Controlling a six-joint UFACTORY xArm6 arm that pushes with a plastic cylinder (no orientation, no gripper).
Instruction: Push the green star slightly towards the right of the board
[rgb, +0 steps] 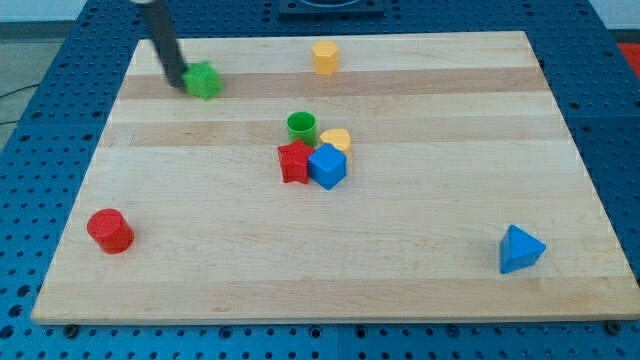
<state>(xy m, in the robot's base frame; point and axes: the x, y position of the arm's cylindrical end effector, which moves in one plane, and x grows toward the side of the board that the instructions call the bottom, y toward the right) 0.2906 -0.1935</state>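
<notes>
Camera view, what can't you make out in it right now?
- Green star: its left side is hidden behind my tip, so contact is unclear.
- Yellow block in the central cluster: lower part hidden behind the blue cube.
- My rod's upper part: cut off by the view's top edge.

The wooden board (420, 280) carries a green star (204, 80), yellow hexagonal block, red cylinder (110, 231), blue pyramid (519, 249) and a central cluster (317, 153).
</notes>
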